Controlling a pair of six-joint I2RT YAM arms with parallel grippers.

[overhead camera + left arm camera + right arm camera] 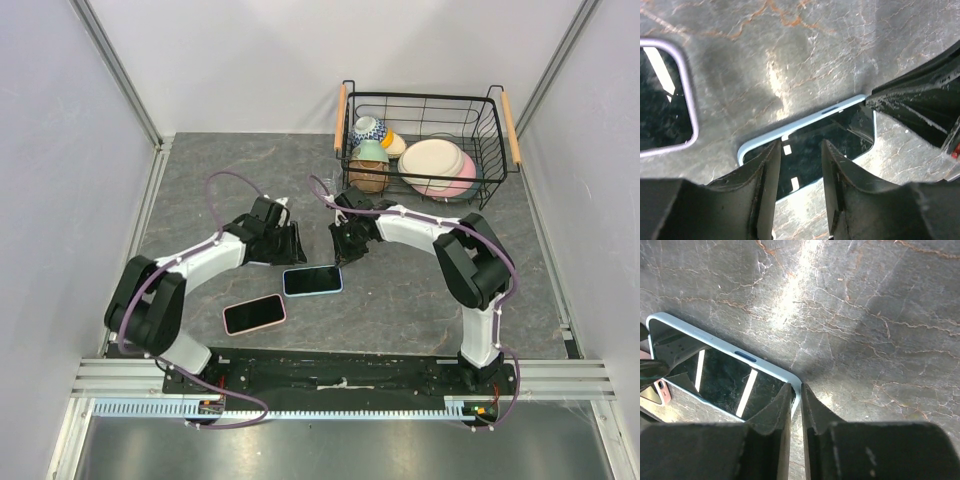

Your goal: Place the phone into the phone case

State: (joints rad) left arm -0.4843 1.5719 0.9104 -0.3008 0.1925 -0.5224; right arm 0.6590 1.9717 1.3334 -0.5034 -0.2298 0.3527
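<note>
left tool (pixel 800 150) sat released over phone (pixel 312 280) at 11 o'clock | right tool (pixel 796 390) nearly clenched at blue case (pixel 700 335) corner, 1 o'clock, grip unclear | likely seating the rim

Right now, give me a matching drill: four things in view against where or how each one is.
1 blue-rimmed phone
2 pink-rimmed item
3 wire basket
4 left claw

A holds bowls and plates
B jaws apart
C lies nearest the arm bases
D lies flat, one end under a claw

Pairs: 1-D, 2-C, 3-A, 4-B
</note>
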